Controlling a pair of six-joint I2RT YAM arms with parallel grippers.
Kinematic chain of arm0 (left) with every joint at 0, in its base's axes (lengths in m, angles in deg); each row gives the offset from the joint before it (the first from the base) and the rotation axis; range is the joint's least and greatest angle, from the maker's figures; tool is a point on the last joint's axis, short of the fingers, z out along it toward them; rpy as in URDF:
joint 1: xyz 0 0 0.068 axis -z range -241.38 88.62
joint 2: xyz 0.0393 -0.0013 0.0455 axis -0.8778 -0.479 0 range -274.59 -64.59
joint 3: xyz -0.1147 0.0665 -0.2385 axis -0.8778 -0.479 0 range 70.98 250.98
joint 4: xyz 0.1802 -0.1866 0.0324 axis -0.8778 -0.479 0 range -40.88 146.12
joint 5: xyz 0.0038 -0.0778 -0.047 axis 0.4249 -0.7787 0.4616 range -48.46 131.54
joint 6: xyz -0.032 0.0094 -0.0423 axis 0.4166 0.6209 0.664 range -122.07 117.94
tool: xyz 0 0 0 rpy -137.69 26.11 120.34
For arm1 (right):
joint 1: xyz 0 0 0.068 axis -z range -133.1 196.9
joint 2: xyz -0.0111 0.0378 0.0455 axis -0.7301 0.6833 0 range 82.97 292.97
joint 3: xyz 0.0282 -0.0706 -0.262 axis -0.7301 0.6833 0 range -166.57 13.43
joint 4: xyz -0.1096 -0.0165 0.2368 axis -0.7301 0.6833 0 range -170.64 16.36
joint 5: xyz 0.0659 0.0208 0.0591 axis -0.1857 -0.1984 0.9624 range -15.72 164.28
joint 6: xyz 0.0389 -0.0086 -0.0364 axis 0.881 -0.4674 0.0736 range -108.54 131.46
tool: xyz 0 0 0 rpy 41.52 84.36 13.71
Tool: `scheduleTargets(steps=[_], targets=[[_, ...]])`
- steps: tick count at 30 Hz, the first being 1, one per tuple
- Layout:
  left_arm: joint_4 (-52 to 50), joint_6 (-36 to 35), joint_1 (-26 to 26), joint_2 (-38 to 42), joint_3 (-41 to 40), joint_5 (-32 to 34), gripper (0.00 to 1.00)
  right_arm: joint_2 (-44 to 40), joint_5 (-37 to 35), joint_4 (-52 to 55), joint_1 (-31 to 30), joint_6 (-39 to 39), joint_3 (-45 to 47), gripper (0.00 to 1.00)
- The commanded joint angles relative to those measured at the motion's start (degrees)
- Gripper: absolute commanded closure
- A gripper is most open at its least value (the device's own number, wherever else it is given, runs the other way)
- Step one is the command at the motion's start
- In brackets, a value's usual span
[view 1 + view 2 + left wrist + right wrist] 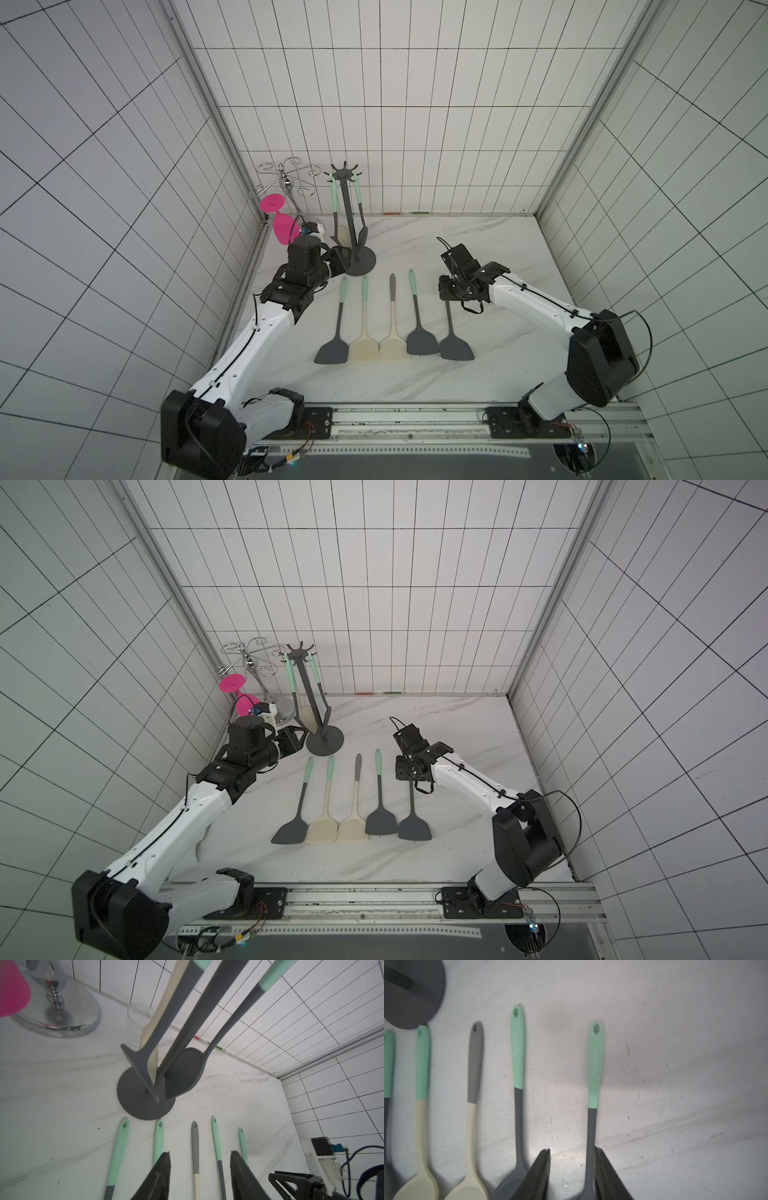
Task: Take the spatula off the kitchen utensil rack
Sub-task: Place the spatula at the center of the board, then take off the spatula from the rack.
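Chrome glass holder (286,178), pink glass (284,230): beside and behind your left gripper (200,1154), on the side away from the rack. They are not part of this job.
Left gripper: well above the table (415,241), jaws partly apart, nothing between them.
Kitchen utensil rack (133,1093): upright, with its round base ahead of the left fingertips and well below them.
On the rack: a grey spatula (139,1059) hangs with a cream spatula (160,1007) close behind it. A grey spoon-shaped utensil (185,1072) hangs across the pole from them. All three are blade down, ahead of and above the left gripper.
Row of five spatulas (392,316): flat on the table between your two grippers, handles pointing toward the rack.
End spatula (593,1076): the one in the row nearest the right gripper (573,1150). Its grey shaft lies below the jaws, clear of the fingers.
Right gripper: jaws stand much wider than the shaft, so there is no clamp and it grips nothing.
Step in hand (judgement): the right gripper is on the move above the end spatula, which lies free on the table. The task is unfinished, since spatulas hang on the rack.
Next move (judgement): take a hanging handle just under its hook, lift until the hole clears the hook, and draw it outward.
Caution (judgement): the pole is thin, so a sideways pull could tip the rack. You have the left gripper well placed to steady the pole.
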Motion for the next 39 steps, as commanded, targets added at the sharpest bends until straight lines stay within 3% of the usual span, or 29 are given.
scheduleTargets(steps=[1,6,13,22,29,39], targets=[[1.87,-2.2,-5.66,-1.58,3.31,-1.4,0.54,-2.08,-1.3,-1.97,-1.26,-3.71,-4.38,0.63],[7.56,-3.72,-11.61,-4.9,9.63,-9.85,0.51,-2.65,1.38,-15.35,-3.59,-10.88,-8.43,0.61],[11.8,-5.0,-11.45,-10.59,23.08,-16.08,0.49,6.29,5.27,-44.04,-7.97,-23.72,-13.02,0.56],[5.68,-7.31,-10.51,-20.42,37.01,-15.4,0.48,22.92,4.99,-48.5,-9.92,-25.86,-30.87,0.47],[6.17,-7.47,-10.82,-24.05,38.44,-14.9,0.48,29.74,2.33,-54.05,-10.0,-28.19,-35.82,0.39],[6.69,-5.86,-11.35,-26.05,38.88,-18.39,0.48,40.43,-1.22,-56.85,-10.08,-29.57,-46.44,0.42]])
